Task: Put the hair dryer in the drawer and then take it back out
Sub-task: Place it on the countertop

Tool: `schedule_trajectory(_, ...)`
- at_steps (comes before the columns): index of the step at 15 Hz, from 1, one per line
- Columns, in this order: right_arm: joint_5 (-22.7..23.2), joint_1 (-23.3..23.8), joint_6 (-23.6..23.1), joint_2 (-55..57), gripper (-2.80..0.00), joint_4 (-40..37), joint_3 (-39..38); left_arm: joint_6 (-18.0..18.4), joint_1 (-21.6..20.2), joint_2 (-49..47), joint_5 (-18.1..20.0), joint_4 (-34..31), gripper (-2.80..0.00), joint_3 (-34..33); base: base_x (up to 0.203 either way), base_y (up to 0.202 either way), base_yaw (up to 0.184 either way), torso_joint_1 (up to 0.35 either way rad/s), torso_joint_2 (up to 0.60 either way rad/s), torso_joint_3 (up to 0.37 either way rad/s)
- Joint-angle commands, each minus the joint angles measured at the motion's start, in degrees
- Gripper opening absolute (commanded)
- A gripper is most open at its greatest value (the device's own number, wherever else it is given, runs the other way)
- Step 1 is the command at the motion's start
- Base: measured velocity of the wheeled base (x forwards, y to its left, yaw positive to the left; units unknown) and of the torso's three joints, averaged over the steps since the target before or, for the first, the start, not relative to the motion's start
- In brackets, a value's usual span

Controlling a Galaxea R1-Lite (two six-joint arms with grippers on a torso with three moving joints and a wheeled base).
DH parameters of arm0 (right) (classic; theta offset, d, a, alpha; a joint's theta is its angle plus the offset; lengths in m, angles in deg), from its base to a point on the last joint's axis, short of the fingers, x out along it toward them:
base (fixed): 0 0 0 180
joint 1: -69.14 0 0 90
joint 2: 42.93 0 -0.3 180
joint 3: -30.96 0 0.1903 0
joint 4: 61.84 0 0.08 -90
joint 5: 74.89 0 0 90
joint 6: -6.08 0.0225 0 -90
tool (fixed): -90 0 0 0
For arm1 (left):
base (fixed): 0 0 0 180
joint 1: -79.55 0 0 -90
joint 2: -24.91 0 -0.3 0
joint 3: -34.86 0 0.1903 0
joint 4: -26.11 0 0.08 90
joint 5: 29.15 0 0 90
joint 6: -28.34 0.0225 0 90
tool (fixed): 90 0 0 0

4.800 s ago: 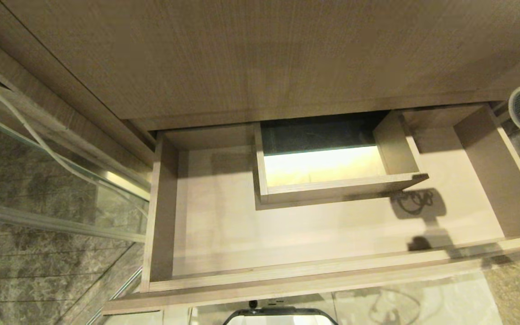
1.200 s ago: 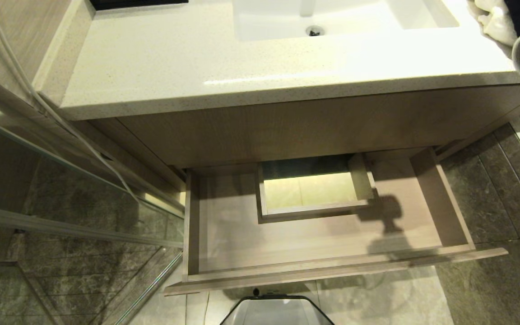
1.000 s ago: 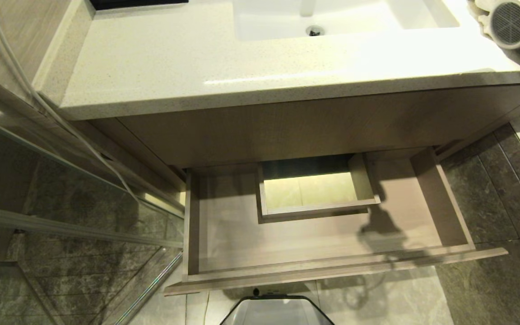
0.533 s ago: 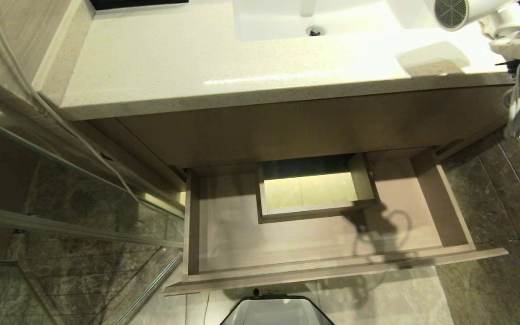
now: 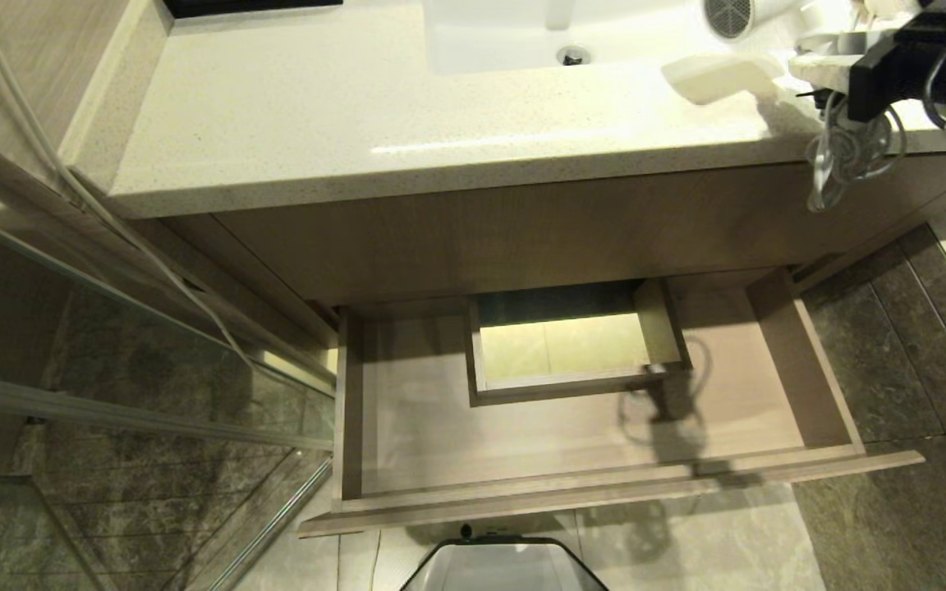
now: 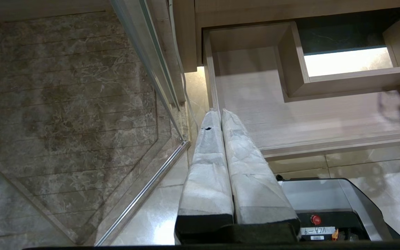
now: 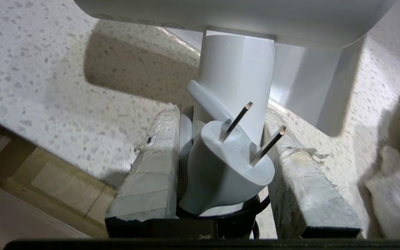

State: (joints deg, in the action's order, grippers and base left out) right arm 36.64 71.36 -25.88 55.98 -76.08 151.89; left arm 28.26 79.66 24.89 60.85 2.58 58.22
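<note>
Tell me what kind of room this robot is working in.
Most likely a bathroom: a white sink set in a speckled stone countertop, a wood vanity with an open drawer beneath, and a glass shower partition over marble floor tiles.

Speckled countertop (image 5: pixel 292 123), white sink (image 5: pixel 522 37), marble floor (image 5: pixel 892 394).

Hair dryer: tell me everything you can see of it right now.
The hair dryer is white, smooth plastic, with a round dark mesh grille. The right gripper is shut on its handle, holding it over the speckled countertop near the sink. Its bundled cord dangles past the counter edge; the two-pin plug sits between the fingers.
</note>
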Motion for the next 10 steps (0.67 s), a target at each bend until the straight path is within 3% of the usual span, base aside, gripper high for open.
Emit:
schedule_trajectory(1, 0.67, -1.10, -0.87, 5.13, -2.80, 0.36, 3.54, -0.01, -0.02, 0.02, 0.00, -0.01, -2.80, -0.09, 0.000, 0.000, 0.000, 0.000, 0.00, 0.000)
schedule_trajectory(10, 1.18, -2.77, -1.79, 9.78, -2.80, 0.30, 6.44, -0.01, -0.02, 0.02, 0.00, -0.01, -2.80, -0.09, 0.000, 0.000, 0.000, 0.000, 0.00, 0.000)
